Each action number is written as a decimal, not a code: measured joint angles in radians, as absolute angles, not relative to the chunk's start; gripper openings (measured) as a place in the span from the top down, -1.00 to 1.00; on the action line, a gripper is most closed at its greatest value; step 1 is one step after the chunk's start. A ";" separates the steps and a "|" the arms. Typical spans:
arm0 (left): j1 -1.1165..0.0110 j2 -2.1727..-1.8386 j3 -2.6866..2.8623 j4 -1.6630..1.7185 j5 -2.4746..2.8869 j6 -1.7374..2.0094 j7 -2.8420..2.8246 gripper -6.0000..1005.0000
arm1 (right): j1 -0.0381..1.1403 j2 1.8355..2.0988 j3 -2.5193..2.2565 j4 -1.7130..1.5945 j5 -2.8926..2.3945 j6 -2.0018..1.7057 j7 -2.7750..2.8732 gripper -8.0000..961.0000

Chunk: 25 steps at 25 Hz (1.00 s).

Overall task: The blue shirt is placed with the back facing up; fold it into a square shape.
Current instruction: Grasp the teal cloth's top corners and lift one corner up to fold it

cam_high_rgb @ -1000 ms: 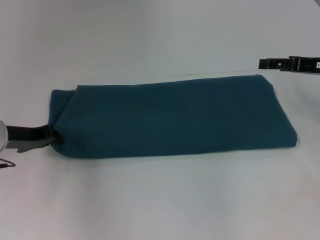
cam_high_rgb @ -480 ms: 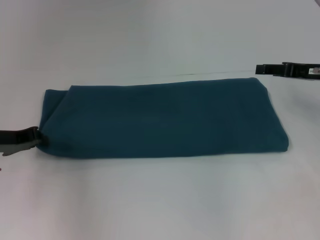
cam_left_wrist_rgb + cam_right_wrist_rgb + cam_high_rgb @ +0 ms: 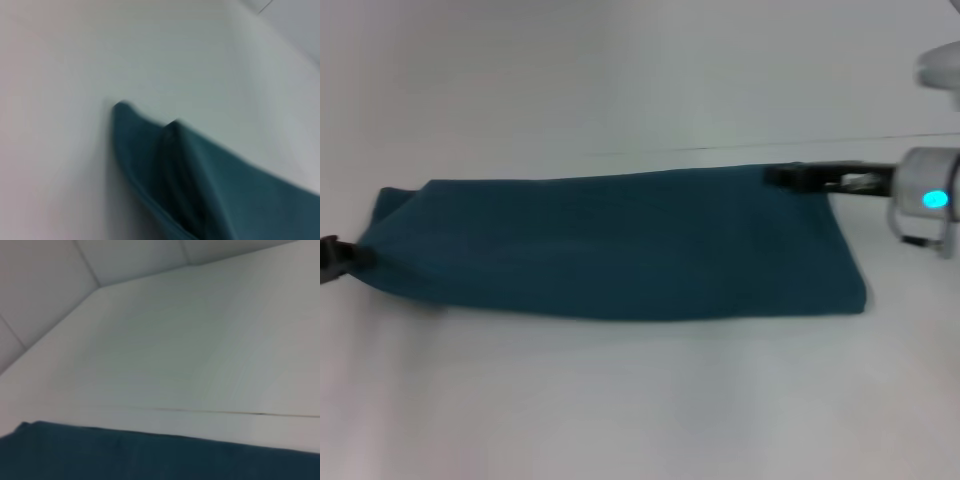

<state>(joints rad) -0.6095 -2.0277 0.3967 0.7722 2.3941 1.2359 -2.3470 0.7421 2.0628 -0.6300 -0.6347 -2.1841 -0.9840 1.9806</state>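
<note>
Shirt [image 3: 610, 245]: long folded band. Left gripper [image 3: 342, 255] at its end, right gripper [image 3: 798, 178] over far corner; jaw states unclear. Pinch both end corners evenly before folding across.

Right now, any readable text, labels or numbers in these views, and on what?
None readable.
The blue shirt shows only plain fabric, no lettering.
The right gripper, at the shirt's far right corner, shows a pale patch behind it, too blurred to read.
The left gripper: no markings visible.

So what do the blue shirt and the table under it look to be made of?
Blue shirt: soft matte knit fabric, likely cotton; it folds and sags limply at its end. Table: smooth, pale and hard-looking, possibly laminate, with a thin seam behind the shirt.
</note>
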 joint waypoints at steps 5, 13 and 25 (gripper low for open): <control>-0.590 -2.013 0.342 0.796 2.358 1.288 -2.293 0.89 | 0.833 2.094 -0.659 -0.468 -2.135 -0.837 1.855 0.35; -0.569 -1.999 0.287 0.859 2.331 1.371 -2.238 0.88 | 0.960 2.105 -0.757 -0.258 -1.959 -0.695 1.658 0.96; -0.630 -1.981 0.291 0.860 2.220 1.439 -2.200 0.87 | 1.041 2.114 -0.779 -0.139 -1.933 -0.638 1.532 0.99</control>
